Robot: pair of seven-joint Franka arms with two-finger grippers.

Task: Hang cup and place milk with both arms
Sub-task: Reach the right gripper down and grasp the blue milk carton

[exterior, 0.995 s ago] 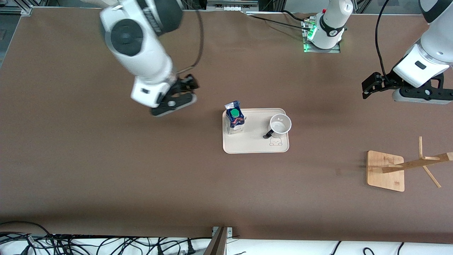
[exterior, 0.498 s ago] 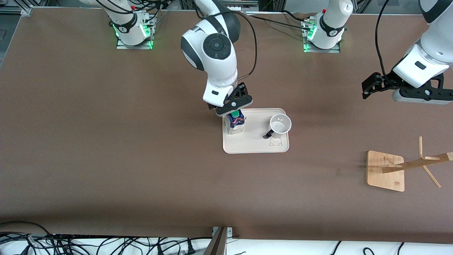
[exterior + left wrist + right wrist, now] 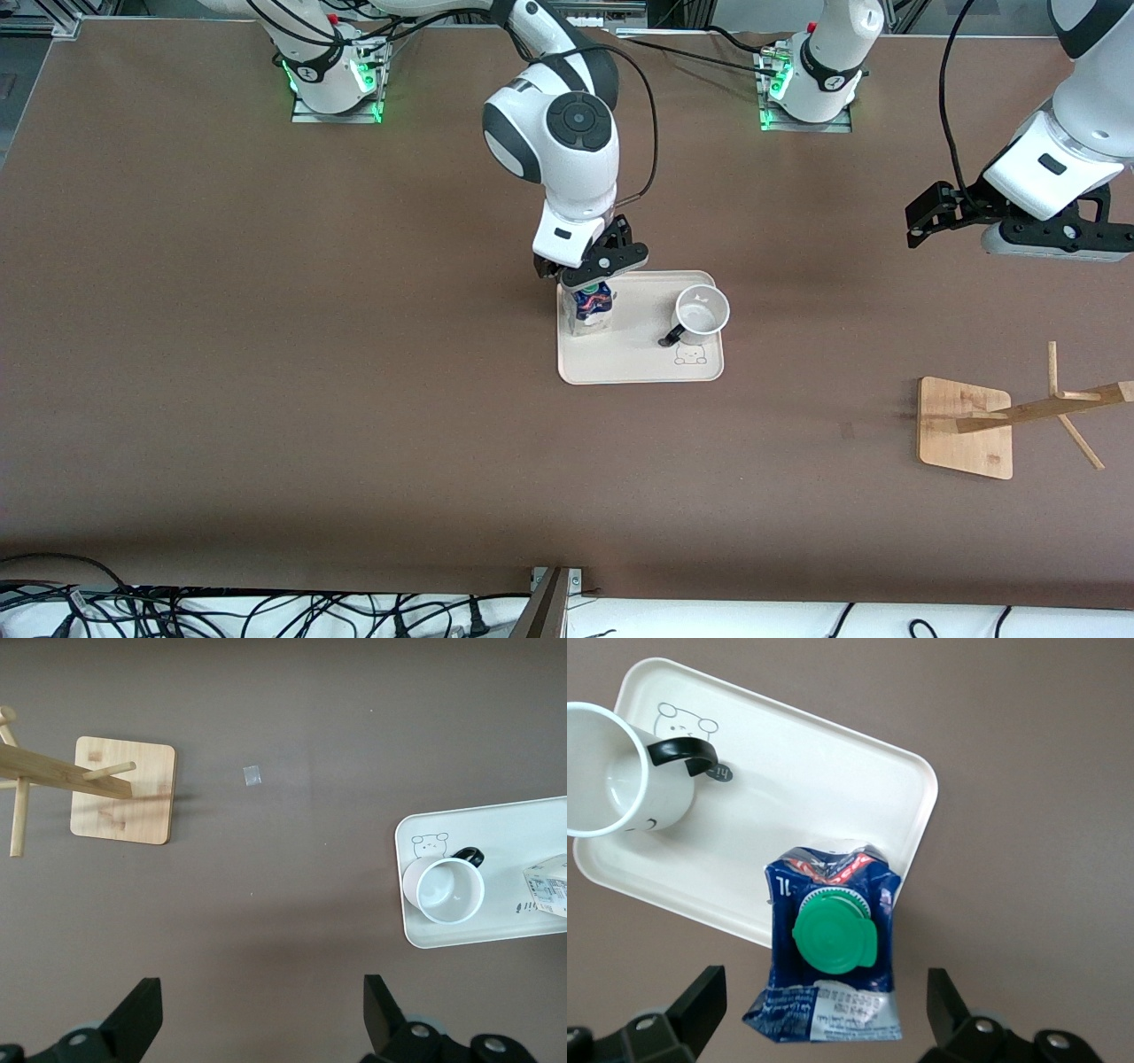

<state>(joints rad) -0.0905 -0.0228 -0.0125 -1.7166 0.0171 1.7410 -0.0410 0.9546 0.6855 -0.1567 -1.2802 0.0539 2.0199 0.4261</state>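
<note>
The milk [image 3: 589, 306], a blue and white carton with a green cap, stands on the cream tray [image 3: 638, 365] at the corner toward the right arm's end. The white cup [image 3: 702, 314] stands upright on the same tray, toward the left arm's end, its black handle [image 3: 671, 338] pointing toward the front camera. My right gripper [image 3: 592, 266] hangs just above the milk, open, its fingers either side of the carton's top and not touching it [image 3: 826, 988]. In the right wrist view the milk [image 3: 833, 935] and the cup [image 3: 611, 771] both show. My left gripper [image 3: 1050, 239] waits open and empty [image 3: 261, 1001] over bare table.
A wooden cup rack with pegs stands on its square base [image 3: 966, 430] toward the left arm's end, nearer the front camera than the tray; it also shows in the left wrist view [image 3: 124, 788]. A small bit of tape [image 3: 252, 775] lies on the brown table.
My right arm has swung in from the right arm's end of the table and come down over the milk. The left arm, cup, milk and tray have not moved.
</note>
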